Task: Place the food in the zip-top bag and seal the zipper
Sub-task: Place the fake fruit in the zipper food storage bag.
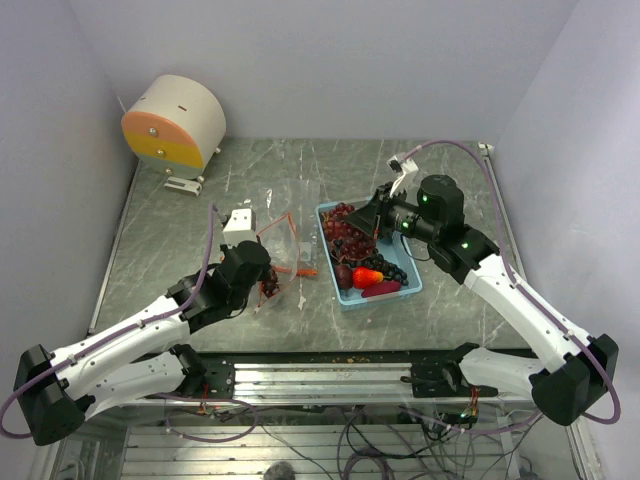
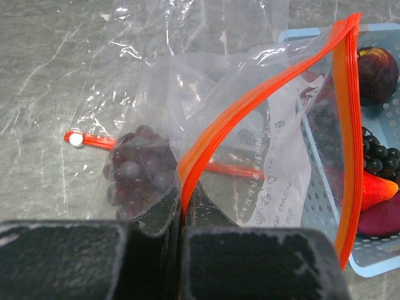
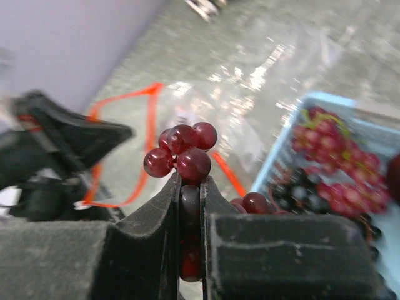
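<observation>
Left pincer (image 2: 184, 209): yours is shut tight on the orange-red zipper (image 2: 250, 103); the clear zip-top bag (image 2: 187, 75) gapes open on the bench (image 2: 37, 94)
Right pincer (image 3: 190, 184): you are squeezing a dark red grape bunch (image 3: 183, 153) above the blue tray (image 3: 281, 150)
Bag's inside: purple grapes (image 2: 137, 172) lie there

The worktop (image 1: 160, 240) is grey with pale veining. The zip-top bag (image 1: 285, 242) lies near its centre, clear and crumpled, with the orange-red zipper (image 1: 283, 222) showing along its mouth. The left tool (image 1: 262, 282) sits at the bag's near edge, closed. A dark red berry cluster (image 1: 271, 289) shows just beside it. The light blue tray (image 1: 345, 295) lies just right of the bag and carries the food (image 1: 350, 236): dark red clusters, dark berries and round red fruits. The right tool (image 1: 358, 220) hangs over the tray's far left part. A white drum (image 1: 185, 115) with an orange and yellow face stands at the far left corner.
</observation>
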You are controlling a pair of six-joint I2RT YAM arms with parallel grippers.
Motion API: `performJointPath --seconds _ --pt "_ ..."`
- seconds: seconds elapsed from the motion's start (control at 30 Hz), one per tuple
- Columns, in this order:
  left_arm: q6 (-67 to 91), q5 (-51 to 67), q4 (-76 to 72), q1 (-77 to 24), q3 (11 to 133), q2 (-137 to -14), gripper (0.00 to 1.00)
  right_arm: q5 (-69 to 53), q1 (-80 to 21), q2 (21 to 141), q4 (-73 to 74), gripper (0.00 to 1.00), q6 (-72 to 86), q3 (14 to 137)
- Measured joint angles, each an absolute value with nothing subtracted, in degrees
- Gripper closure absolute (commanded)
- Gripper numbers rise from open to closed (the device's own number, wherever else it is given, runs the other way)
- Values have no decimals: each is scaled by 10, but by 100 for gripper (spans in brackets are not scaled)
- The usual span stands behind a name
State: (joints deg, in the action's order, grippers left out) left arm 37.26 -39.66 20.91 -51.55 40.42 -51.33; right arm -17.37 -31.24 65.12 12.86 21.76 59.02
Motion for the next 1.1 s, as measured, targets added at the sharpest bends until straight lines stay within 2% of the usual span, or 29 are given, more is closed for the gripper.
performJointPath --seconds 0.23,0.47,0.7,1.1 --pt "380 -396 182 -515 396 -541 93 -270 -332 611 -35 100 306 567" --pt "384 -390 170 -515 396 -566 93 -277 -402 642 -167 100 363 545" --pt "385 -382 170 -515 396 -546 93 -218 -475 715 -232 100 368 534" --pt "395 -350 183 -515 397 -503 93 -19 -543 790 -219 100 305 523"
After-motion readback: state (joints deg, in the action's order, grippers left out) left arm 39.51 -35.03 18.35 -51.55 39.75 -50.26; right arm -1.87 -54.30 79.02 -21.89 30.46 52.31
